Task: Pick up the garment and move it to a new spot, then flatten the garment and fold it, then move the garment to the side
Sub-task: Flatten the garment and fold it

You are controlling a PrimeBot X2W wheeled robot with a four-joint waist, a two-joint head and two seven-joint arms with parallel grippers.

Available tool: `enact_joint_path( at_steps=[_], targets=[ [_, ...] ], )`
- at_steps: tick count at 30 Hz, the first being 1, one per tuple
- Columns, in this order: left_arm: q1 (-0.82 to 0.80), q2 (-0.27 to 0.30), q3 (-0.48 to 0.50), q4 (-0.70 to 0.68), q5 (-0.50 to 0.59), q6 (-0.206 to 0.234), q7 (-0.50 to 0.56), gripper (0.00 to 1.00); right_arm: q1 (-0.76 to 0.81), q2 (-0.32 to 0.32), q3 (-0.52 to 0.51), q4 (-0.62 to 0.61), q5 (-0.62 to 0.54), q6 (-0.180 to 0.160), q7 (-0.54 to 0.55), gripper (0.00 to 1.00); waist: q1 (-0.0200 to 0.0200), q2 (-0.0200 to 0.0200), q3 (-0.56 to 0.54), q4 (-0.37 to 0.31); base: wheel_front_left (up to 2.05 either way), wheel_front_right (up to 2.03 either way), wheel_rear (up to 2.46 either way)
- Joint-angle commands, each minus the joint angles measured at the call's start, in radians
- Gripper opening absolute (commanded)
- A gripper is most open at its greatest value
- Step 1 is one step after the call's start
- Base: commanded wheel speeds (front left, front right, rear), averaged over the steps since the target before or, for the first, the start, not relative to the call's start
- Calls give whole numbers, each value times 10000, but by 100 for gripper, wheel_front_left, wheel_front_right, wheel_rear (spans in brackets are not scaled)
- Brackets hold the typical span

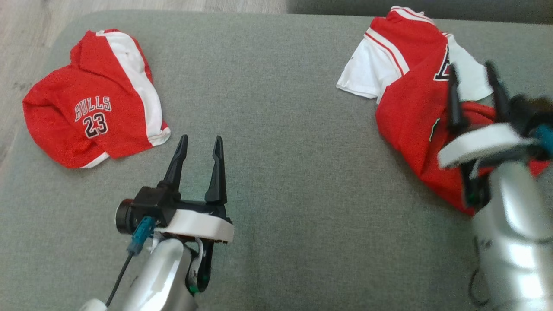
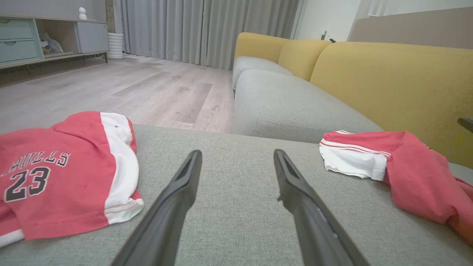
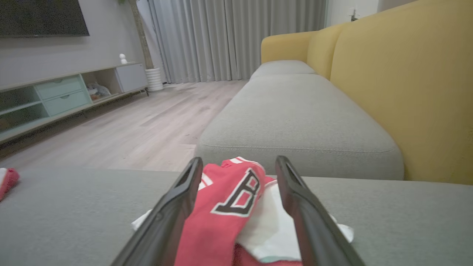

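Red-and-white crumpled garment [image 1: 410, 103] lies under the right tool [image 1: 471, 65], released with fingers spread; left tool [image 1: 201, 138], also released, hovers well apart.

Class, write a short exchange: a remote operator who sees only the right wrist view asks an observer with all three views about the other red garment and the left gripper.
Operator: I see just a red scrap at my left edge. What is it?
Observer: A second red and white garment, printed BULLS 23, lying on the grey cushion to the robot's left.
Operator: And where is the left gripper?
Observer: The left gripper hovers open over bare cushion beside that garment, apart from it.
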Motion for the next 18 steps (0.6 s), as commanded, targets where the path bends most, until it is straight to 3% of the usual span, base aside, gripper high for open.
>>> enact_joint_path(
  at_steps=[1, 6, 10, 18],
  targets=[
    [-112, 70, 368, -255, 101, 9, -51, 100, 343, 337, 205, -764, -48, -7, -153, 100, 1, -1, -104, -4, 0, 0, 0],
    [18, 70, 419, -316, 104, 7, -51, 100, 1539, 777, 665, -1917, -199, -7, -191, 100, 1, -1, -127, 35, 0, 0, 0],
    [-41, 70, 360, -344, 95, -23, -51, 100, 1566, 848, 1044, -2312, -449, -7, -25, 100, 1, -1, 34, 189, 0, 0, 0],
    [-299, 70, -46, -450, -258, 51, -51, 100, -149, 745, 2050, -1472, -1103, -7, 2137, 100, 1, -1, 677, 854, 0, 0, 0]
  ],
)
